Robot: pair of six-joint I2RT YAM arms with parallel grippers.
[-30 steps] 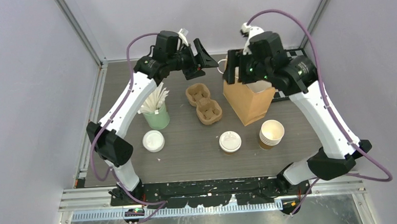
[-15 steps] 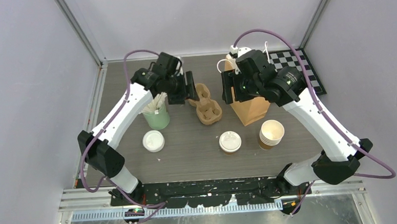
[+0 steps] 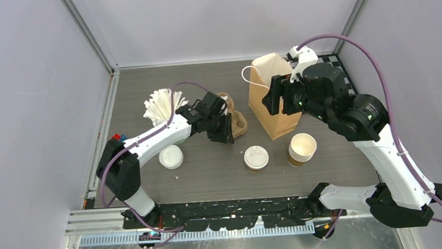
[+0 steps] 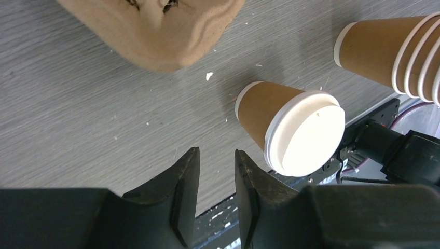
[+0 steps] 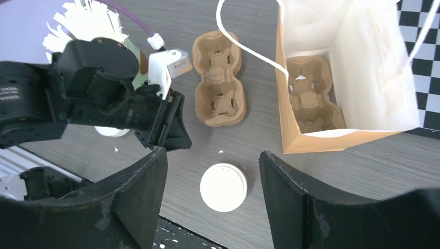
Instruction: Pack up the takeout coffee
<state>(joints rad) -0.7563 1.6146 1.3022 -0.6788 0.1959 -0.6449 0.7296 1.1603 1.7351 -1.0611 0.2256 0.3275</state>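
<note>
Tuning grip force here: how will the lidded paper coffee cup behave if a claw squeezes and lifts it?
The lidded cup is brown paper, so its wall would probably dent under a hard squeeze. Its white lid looks pressed on, so gripping there may pop it off. Narrower at the base than the rim, it might tip if nudged sideways.

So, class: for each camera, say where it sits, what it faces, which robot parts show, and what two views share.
Top: above and behind, looking down on the table; both arms show.
Left wrist: low, facing the lidded cup; the left fingers show.
Right wrist: higher, looking down into the paper bag; the right fingers and left arm show.
Shared: both wrist views show the lidded cup.
</note>
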